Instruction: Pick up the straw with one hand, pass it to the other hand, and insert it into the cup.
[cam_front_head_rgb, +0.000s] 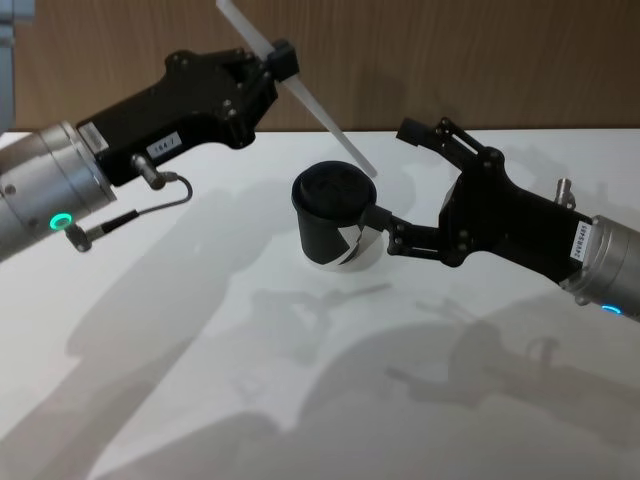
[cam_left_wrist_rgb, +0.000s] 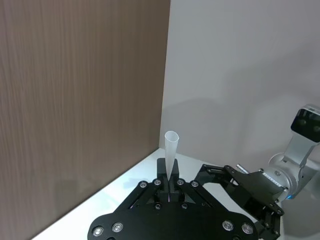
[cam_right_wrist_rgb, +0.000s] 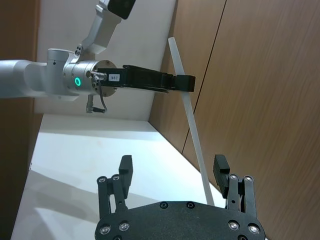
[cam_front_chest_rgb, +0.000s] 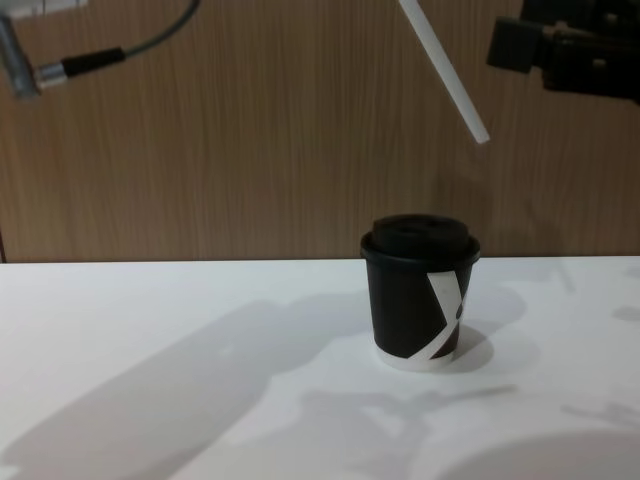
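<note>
Head view, left to right.

Left arm comes in from the left edge of the frame: silver wrist, green ring light (cam_front_head_rgb: 62, 221), thin cable (cam_front_head_rgb: 150, 205) looping below it. Left gripper (cam_front_head_rgb: 281, 62) sits at upper centre-left, raised off the white table (cam_front_head_rgb: 180, 400), fingers clamped on the straw (cam_front_head_rgb: 320, 110).

Straw is tilted. Its upper end is at the top edge of the frame. Its lower end slants down and right, ending beside the right rim of the cup's lid.

Cup (cam_front_head_rgb: 333, 225) is at centre frame, upright on the table, domed lid on.

Right gripper (cam_front_head_rgb: 393, 172) is at mid-right, fingers spread wide, holding nothing. One finger is up by the wood wall (cam_front_head_rgb: 480, 60); the other is low and overlaps the cup's right side.

Chest view: cup (cam_front_chest_rgb: 420, 295) stands free at centre, nothing touching it. The straw (cam_front_chest_rgb: 445, 70) slants in from the top edge, its lower end hanging in the air above and slightly right of the lid, apart from it. Part of the right gripper shows dark at upper right, higher than the lid.

Left wrist view: left gripper (cam_left_wrist_rgb: 170, 181) at bottom centre, straw (cam_left_wrist_rgb: 171, 152) rising from between its shut fingertips, open end up.

Right wrist view: right gripper (cam_right_wrist_rgb: 173, 167) at the bottom, fingers well apart. The straw (cam_right_wrist_rgb: 187, 110) crosses the gap, closer to one finger; whether it touches is unclear. Higher up the left gripper (cam_right_wrist_rgb: 184, 83) grips the straw.
</note>
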